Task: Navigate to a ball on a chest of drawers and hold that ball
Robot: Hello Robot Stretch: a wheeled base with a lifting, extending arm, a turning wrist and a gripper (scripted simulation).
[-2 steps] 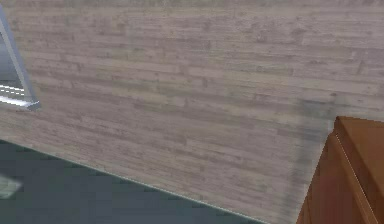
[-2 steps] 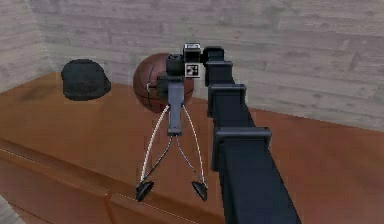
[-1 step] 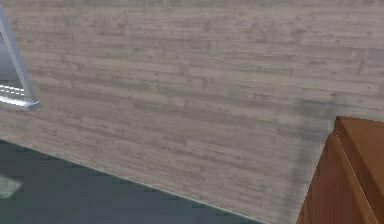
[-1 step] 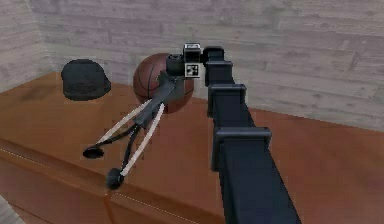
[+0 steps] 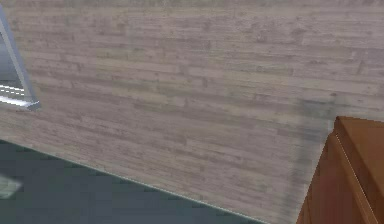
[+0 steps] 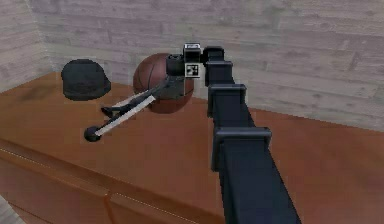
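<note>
A brown ball (image 6: 157, 80) rests on the wooden top of the chest of drawers (image 6: 150, 160) in the arm side view. The dark arm rises from the bottom edge to two white marker squares beside the ball. From there the gripper (image 6: 97, 131) slants down and to the left, its thin fingers (image 6: 125, 113) ending over bare wooden top. It holds nothing. The ball lies behind the gripper's dark body, and I cannot tell whether they touch. A corner of the chest (image 5: 355, 170) also shows at the forward view's lower right.
A dark, hat-shaped object (image 6: 85, 78) sits on the chest top left of the ball. A pale plank wall (image 5: 190, 90) runs ahead, above a dark floor (image 5: 80, 195). A window frame (image 5: 14, 75) stands at the forward view's left edge.
</note>
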